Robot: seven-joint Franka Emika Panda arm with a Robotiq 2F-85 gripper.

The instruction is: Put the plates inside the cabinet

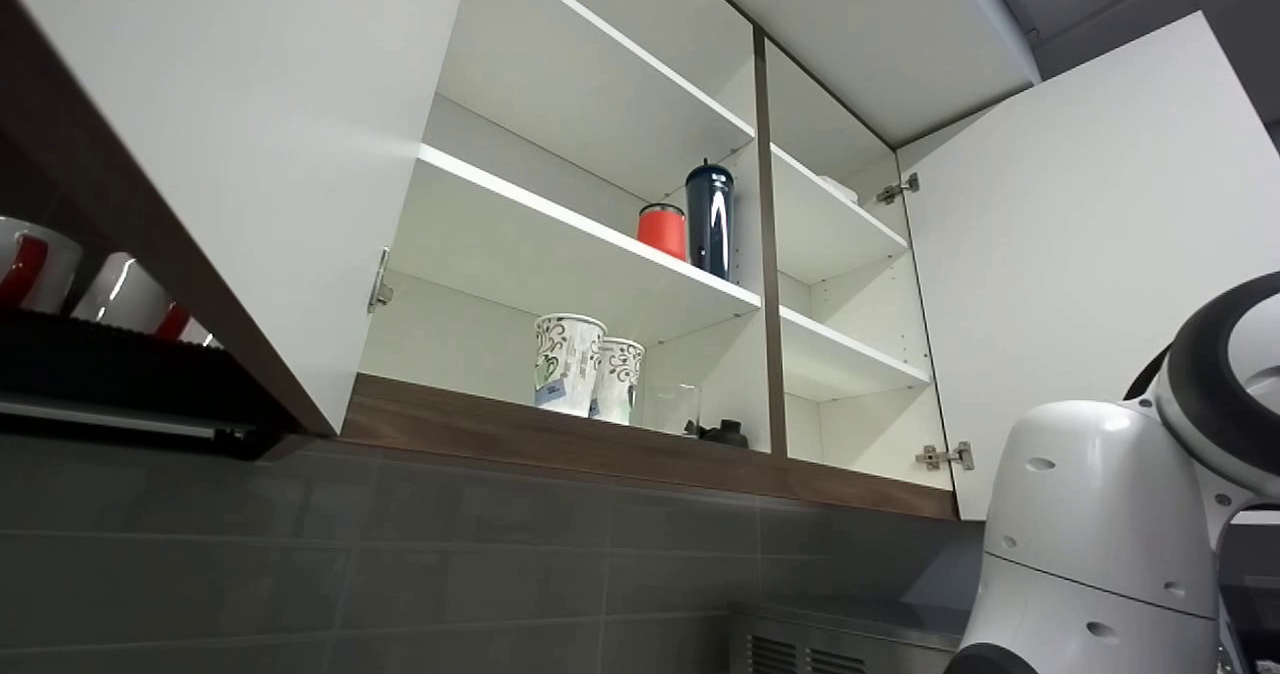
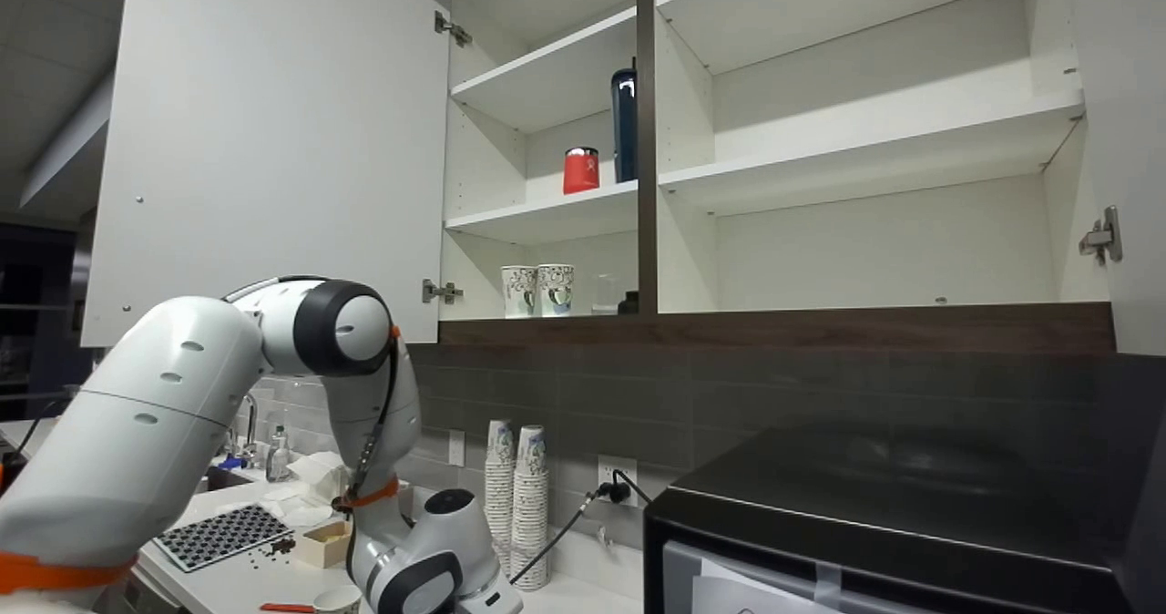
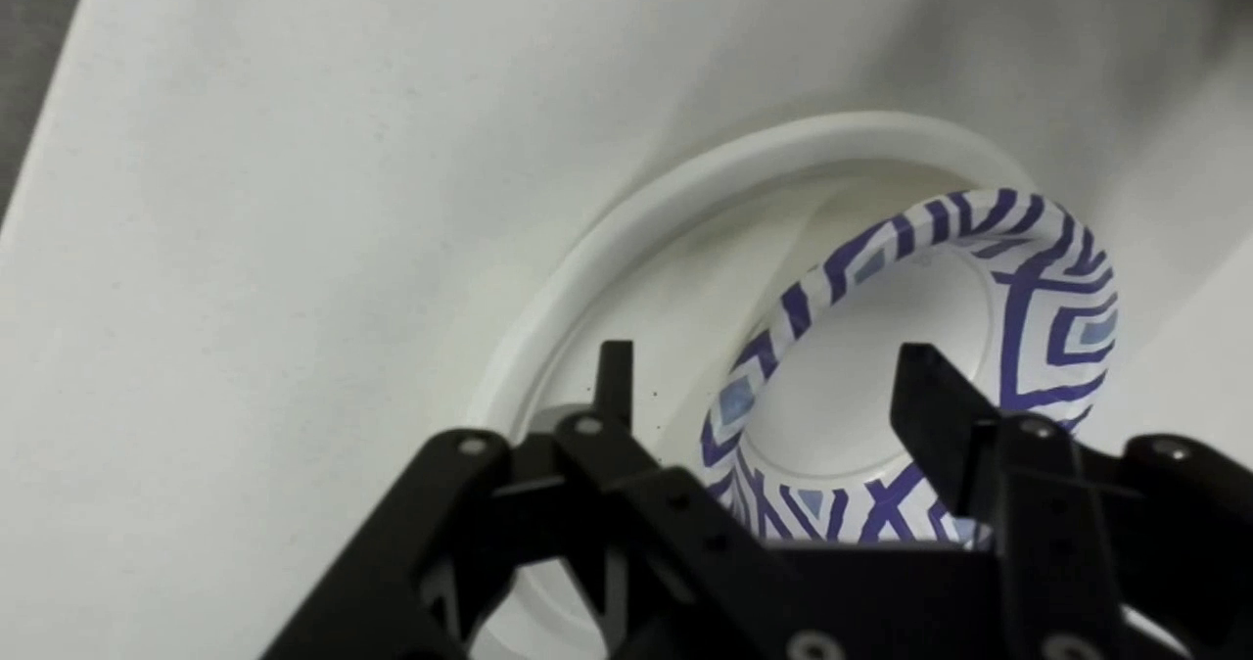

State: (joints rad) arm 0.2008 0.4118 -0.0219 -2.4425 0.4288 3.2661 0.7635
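Observation:
In the wrist view a round white plate [image 3: 871, 376] with a dark blue pattern, its wall raised like a bowl's, sits tilted over a larger plain white round dish [image 3: 705, 182] on a white surface. My gripper [image 3: 766, 354] is open above them. The left rim of the patterned plate shows between my fingertips, the left finger over the white dish and the right over the plate's inside. I cannot tell contact. The white cabinet [image 1: 600, 451] stands open in both exterior views [image 2: 865, 325]. The plates and fingertips are out of view there.
Two patterned cups [image 1: 567, 364], a red cup [image 1: 662, 229] and a dark blue tumbler [image 1: 710, 219] stand on cabinet shelves. Open doors flank the cabinet. A black appliance [image 2: 865, 505] and stacked paper cups [image 2: 530, 514] stand below, with a cable [image 2: 560, 541] between. A dark rack [image 1: 110, 364] holds mugs.

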